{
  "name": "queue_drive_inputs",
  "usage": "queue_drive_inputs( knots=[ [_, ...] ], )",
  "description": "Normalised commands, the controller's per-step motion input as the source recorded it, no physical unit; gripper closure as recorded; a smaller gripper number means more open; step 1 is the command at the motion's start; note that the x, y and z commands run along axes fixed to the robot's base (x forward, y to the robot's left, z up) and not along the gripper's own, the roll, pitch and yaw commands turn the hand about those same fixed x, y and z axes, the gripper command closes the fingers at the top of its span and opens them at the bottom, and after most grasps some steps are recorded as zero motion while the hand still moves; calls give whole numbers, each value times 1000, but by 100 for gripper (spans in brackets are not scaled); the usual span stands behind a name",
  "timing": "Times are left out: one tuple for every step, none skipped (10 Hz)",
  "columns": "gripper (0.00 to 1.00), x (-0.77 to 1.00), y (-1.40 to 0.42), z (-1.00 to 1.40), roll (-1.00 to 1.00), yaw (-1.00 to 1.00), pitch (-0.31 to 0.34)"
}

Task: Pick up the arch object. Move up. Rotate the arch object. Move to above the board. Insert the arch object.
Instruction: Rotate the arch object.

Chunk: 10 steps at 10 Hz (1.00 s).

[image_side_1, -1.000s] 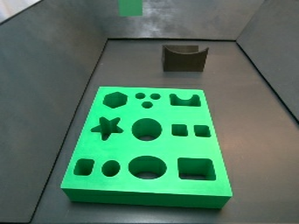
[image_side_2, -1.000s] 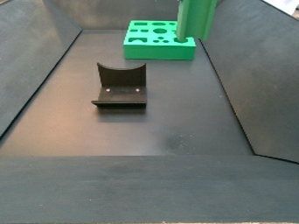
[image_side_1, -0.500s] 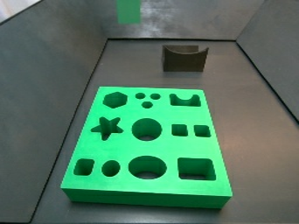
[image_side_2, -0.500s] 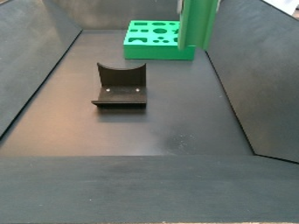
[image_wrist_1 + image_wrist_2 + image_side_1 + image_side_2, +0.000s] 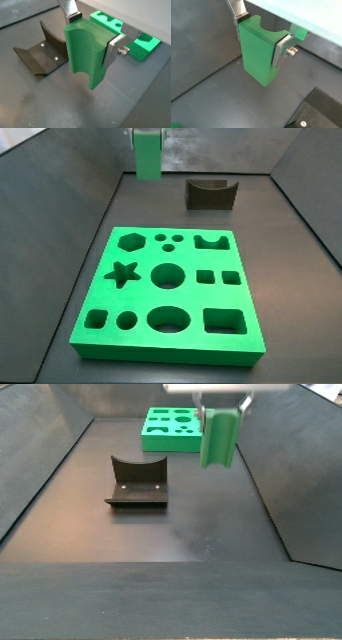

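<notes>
End effector closed on the arch object, silver fingers clamping its sides near the top, notch end up betw. them. Arm itself cut off in both side views; only the plates' tops show in a side view. Arch object hangs upright off the floor, at 10 o'clock from the fixture, clear of it. Board lies flat, all cut-outs open. In a side view, board partly hidden behind the piece. Dark walls close in on both sides.
</notes>
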Motion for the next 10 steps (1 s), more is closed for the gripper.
queue_drive_inputs(
  knots=[
    [100,21,12,-1000,-160,-54,-55],
    [100,20,13,-1000,-159,-54,-55],
    [100,25,17,-992,-156,-54,-59],
    [100,21,18,-829,-155,-54,-59],
    [100,19,18,-667,-154,-54,-57],
    [100,19,19,-455,-153,-55,-52],
    [100,23,21,-297,-152,-55,-48],
    [100,13,20,-259,-153,-55,-36],
    [100,13,20,-259,-153,-55,-36],
    [100,-5,17,-262,-154,-55,-24]
  ],
)
